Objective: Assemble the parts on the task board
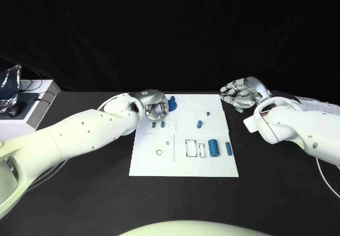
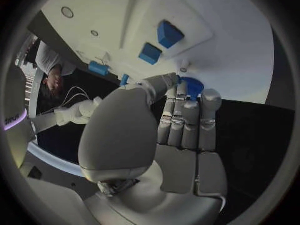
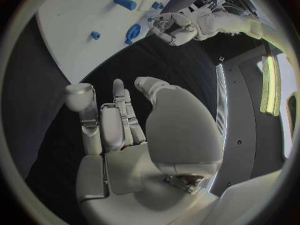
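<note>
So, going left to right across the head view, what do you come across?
White box → left robot hand → blue part on the task board → right robot hand.

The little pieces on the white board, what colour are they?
Blue. The parts on the white task board show best in the head view.

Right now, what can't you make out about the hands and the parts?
- Head view: whether the left hand touches the blue part at the task board's far edge; its fingers cover the contact.
- Left wrist view: that part is half hidden behind fingertips.
- Head view: small parts' shapes too small.
</note>
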Controlling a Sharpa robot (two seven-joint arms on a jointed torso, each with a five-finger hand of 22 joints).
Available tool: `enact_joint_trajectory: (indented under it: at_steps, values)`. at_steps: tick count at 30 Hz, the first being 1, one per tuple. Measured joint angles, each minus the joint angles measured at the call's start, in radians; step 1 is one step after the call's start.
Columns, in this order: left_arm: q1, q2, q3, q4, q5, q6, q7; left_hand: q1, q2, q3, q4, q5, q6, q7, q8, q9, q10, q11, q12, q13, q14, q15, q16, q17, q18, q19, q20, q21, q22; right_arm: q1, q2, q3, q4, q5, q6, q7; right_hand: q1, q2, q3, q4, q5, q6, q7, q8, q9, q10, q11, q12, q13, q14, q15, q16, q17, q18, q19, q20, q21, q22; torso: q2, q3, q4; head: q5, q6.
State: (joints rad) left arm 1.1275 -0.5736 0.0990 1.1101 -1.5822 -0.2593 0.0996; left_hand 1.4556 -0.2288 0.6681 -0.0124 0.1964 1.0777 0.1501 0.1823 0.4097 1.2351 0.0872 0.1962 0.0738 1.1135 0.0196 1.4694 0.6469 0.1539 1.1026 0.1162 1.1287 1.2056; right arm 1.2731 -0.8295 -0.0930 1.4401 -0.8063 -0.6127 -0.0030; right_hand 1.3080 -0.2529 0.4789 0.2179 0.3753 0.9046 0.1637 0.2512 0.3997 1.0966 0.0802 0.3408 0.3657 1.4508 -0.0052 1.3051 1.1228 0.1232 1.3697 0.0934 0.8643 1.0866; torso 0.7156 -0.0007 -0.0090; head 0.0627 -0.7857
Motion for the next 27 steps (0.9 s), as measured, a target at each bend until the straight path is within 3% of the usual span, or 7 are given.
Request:
enact_joint_trajectory:
  at_steps: [10, 19, 27]
  values:
    - [-0.012, -0.026, 0.030, 0.005, 0.270, -0.045, 0.055, 0.000, 0.000, 0.000, 0.000, 0.000, 0.004, 0.004, 0.000, 0.001, 0.004, 0.004, -0.006, 0.000, 0.007, 0.000, -0.001, 0.004, 0.000, 0.007, 0.000, 0.006, 0.005, -0.001, -0.001, 0.000, 0.000, 0.000, 0.000, 0.000, 0.000, 0.000, 0.000, 0.000, 0.000, 0.000, 0.000, 0.000, 0.000, 0.000, 0.000, 0.000, 0.000, 0.000, 0.000, 0.000, 0.000, 0.000, 0.000, 0.000, 0.000, 0.000, 0.000, 0.0000, -0.0003, 0.003, 0.002]
    - [-0.025, -0.053, 0.036, 0.005, 0.469, -0.046, 0.092, -0.004, 0.004, 0.000, 0.000, -0.001, 0.004, 0.004, 0.000, 0.001, 0.004, 0.004, -0.009, 0.000, 0.007, 0.000, -0.004, 0.000, 0.000, 0.007, 0.000, 0.006, 0.005, -0.001, -0.003, 0.000, 0.000, 0.000, 0.000, 0.000, 0.000, 0.000, 0.000, 0.000, 0.000, 0.000, 0.000, 0.000, 0.000, 0.000, 0.000, 0.000, 0.000, 0.000, 0.000, 0.000, 0.000, 0.000, 0.000, 0.000, 0.000, 0.000, 0.000, 0.0012, -0.0006, 0.007, 0.003]
    - [-0.061, -0.071, 0.038, 0.008, 0.635, -0.038, 0.136, -0.004, 0.004, 0.000, 0.000, -0.001, 0.003, 0.004, 0.000, 0.003, 0.004, 0.004, -0.019, 0.003, 0.007, 0.000, -0.010, -0.013, 0.000, 0.007, 0.000, 0.006, 0.003, -0.001, -0.003, 0.000, 0.000, 0.000, 0.000, 0.000, 0.000, 0.000, 0.000, 0.000, 0.000, 0.000, 0.000, 0.000, 0.000, 0.000, 0.000, 0.000, 0.000, 0.000, 0.000, 0.000, 0.000, 0.000, 0.000, 0.000, 0.000, 0.000, -0.002, 0.0012, -0.0002, 0.008, 0.004]
